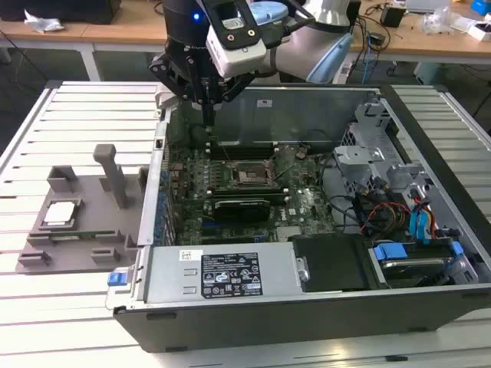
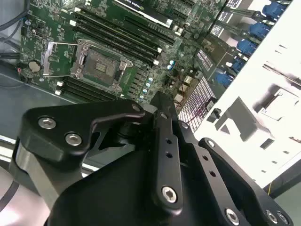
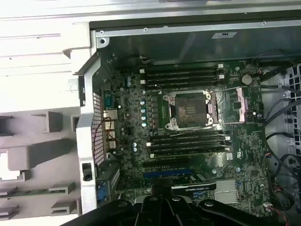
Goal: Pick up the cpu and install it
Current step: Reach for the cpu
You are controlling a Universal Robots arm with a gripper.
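In the exterior view the gripper (image 1: 208,115) hangs over the far corner of the open computer case (image 1: 307,115), above the green motherboard (image 1: 307,203). Its jaws look drawn together to a narrow tip with nothing between them. The cpu (image 1: 61,213) lies flat in a recess of the grey tray (image 1: 96,226), which sits on the white slatted counter (image 1: 77,307). That is outside the case on the exterior view's left, well apart from the jaws. The socket (image 1: 249,178) sits mid-board, just beyond a long black expansion card (image 1: 242,205). In the second wrist view the gripper's black linkages (image 2: 162,101) fill the foreground. Beyond them the socket (image 2: 101,66) shows bare contacts, and its metal bracket (image 2: 56,59) is swung open to one side. In the first wrist view the socket (image 3: 188,109) lies between two banks of memory slots (image 3: 181,75), again with no chip in it. Judging by all this, the pick-up is the step in hand and has not been made, since the chip is untouched and the socket is empty and ready. A grasp would call for the arm to be over the tray, not the board. It would need the jaws spread wide enough to straddle the chip's edges and come down squarely, because the chip is thin and lies close to the recess walls.
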